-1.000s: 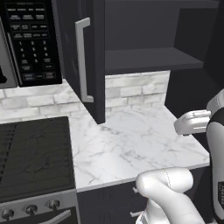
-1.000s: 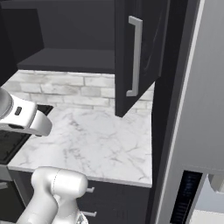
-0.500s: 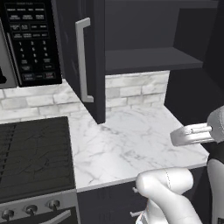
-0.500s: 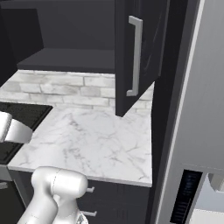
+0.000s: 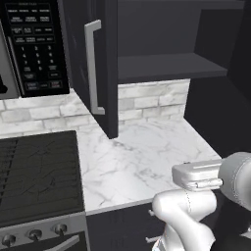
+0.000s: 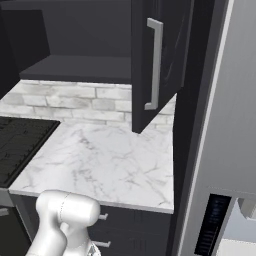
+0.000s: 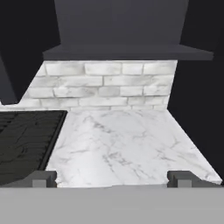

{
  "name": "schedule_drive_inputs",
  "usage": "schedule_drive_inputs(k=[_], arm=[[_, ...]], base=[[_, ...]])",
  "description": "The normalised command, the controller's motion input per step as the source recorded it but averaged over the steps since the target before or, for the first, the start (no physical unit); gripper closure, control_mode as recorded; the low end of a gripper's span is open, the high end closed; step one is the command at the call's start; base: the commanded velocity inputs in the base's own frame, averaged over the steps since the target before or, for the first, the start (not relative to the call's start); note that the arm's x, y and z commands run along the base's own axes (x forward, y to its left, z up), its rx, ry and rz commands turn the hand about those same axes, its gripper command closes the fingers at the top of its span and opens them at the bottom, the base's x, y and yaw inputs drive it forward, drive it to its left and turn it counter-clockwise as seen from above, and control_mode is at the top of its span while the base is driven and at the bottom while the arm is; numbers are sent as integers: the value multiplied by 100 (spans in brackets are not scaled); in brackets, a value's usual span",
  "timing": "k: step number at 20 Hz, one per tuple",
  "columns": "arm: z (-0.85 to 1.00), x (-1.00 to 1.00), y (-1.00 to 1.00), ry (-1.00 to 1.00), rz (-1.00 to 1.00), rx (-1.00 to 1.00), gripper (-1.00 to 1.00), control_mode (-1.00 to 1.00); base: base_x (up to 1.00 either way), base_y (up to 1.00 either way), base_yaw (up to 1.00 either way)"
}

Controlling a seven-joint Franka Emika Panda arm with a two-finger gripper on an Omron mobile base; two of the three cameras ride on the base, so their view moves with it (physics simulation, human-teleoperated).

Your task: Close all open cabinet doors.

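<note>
Two black cabinet doors stand open over the marble counter. The left cabinet door (image 5: 110,73) swings out toward me, its long silver handle (image 5: 92,68) facing left. The right cabinet door (image 6: 170,60) also juts out, with its bar handle (image 6: 155,65) in front. Between them the cabinet's dark inside and shelf (image 7: 127,52) are exposed. My gripper (image 7: 113,179) is open, its fingertips (image 7: 43,178) wide apart with nothing between them. It hangs low near the counter's front edge and faces the open cabinet. The white hand (image 5: 198,175) shows low on the right, apart from both doors.
A black microwave (image 5: 34,44) hangs left of the left door, above a black stove (image 5: 34,171). White brick backsplash (image 7: 105,83) backs the marble counter (image 6: 100,160). A tall grey fridge (image 6: 235,100) stands at the right. Drawer fronts (image 6: 130,225) sit below the counter.
My hand has dropped lower and drawn back toward the counter's front edge, leaving the right base view. Both doors stay as they were, and the jaws stay wide.
</note>
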Motion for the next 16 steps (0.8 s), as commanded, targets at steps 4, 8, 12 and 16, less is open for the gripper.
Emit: schedule_drive_inputs(k=[4, 8, 12, 16], arm=[[0, 0, 65, -31, -8, 0, -100, -100], [0, 0, 69, -29, -11, 0, -100, -100], [0, 2, 60, -16, -12, 0, -100, -100], [0, 28, 52, -14, -15, 0, -100, -100]], base=[[0, 0, 0], [0, 0, 0], [0, 0, 0], [0, 0, 0]])
